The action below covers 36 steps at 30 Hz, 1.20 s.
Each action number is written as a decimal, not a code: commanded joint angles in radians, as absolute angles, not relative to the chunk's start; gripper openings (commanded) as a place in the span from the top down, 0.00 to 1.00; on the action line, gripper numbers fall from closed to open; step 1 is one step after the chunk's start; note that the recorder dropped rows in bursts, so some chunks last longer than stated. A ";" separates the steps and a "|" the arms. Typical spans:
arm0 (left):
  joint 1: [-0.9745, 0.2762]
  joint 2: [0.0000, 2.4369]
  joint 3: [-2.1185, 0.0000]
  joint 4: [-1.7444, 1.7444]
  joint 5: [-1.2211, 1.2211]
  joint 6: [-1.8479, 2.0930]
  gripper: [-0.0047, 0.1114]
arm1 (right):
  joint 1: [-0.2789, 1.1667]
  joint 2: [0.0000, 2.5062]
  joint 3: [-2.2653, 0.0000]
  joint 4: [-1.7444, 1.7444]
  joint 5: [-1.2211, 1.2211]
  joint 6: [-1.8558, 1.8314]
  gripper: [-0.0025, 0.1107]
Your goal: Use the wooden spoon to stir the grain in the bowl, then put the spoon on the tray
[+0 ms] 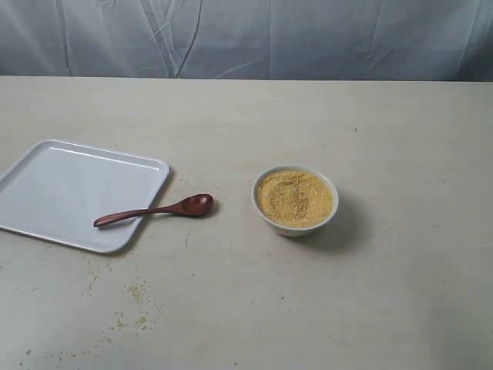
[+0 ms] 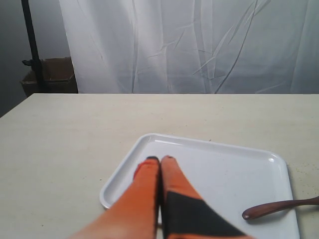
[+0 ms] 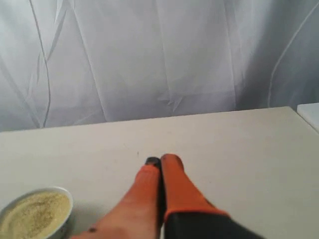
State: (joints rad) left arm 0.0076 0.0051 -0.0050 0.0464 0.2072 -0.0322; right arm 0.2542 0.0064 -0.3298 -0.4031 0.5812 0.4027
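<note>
The table (image 1: pixel 400 293) is seen bare over most of its top, and neither arm is caught in the exterior view. The tray (image 1: pixel 69 185) is set on the left arm's side. The bowl (image 1: pixel 295 199) is stood near the middle, well apart from the tray and leaning to the right arm's side; it is filled almost to the rim with the grain (image 1: pixel 295 197).

The wooden spoon (image 1: pixel 154 210) is laid between them, nearer the tray. Its long axis is run nearly straight across from tray to bowl. The handle end is rested over the tray's near corner, while its oval end is left on the table, pointed toward the bowl and not touching it.

The left gripper (image 2: pixel 160 159) is held short of the tray with its fingers pressed together and nothing between them. The spoon's handle (image 2: pixel 279 206) is seen near it but apart. The right gripper (image 3: pixel 160 160) is likewise closed and empty, with the bowl (image 3: pixel 35 214) close by.

The left arm is judged the nearer to the handle. Nothing is found in the way; only a few spilled granules (image 1: pixel 137 291) are scattered on the table.
</note>
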 commanded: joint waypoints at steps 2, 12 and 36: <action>0.008 0.000 0.000 0.046 0.201 -0.033 0.96 | 0.257 0.000 -0.293 -0.402 0.533 0.242 0.98; 0.008 0.000 0.000 0.046 0.201 -0.033 0.96 | 0.257 0.000 -0.190 -0.397 0.441 0.236 0.98; 0.008 0.000 0.000 0.046 0.201 -0.033 0.96 | 0.257 0.000 0.000 -0.010 0.356 0.061 0.98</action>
State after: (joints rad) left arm 0.0076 0.0051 -0.0050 0.0464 0.2072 -0.0322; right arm 0.2542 0.0064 -0.0049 -0.0697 0.3749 0.0679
